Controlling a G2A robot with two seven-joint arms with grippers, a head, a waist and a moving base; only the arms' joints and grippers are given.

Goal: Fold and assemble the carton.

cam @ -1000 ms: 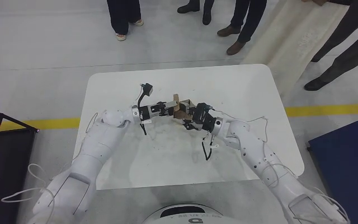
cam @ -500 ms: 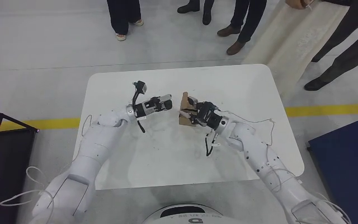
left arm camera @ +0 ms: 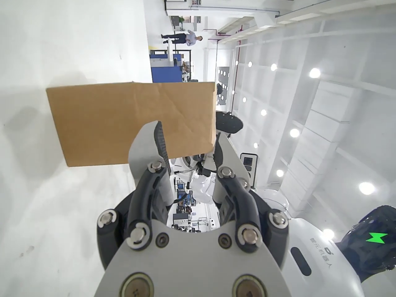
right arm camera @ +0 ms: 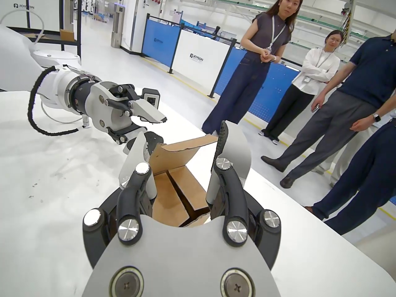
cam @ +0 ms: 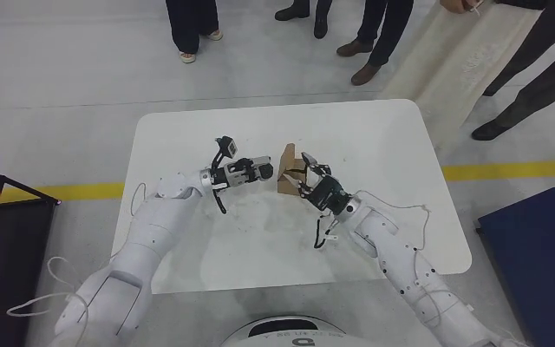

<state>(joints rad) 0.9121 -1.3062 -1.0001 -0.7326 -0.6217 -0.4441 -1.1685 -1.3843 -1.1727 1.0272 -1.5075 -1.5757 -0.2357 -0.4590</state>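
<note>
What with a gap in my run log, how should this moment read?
carton on table, unfinished; left pincer part shut, near it; right pincer open at its rim

**Marks on the barriers, a wall panel and the floor**

In the right wrist view, a white rectangular barrier panel carries a small dark logo with one short word beside it, a company mark. The blue rectangular barrier panel next to it bears the same kind of mark in white. A white wall panel farther off has it in dark letters. In the top view, a yellow painted stripe crosses the grey floor beside the white table. Small wall plates in the left wrist view are too small to read.
</note>
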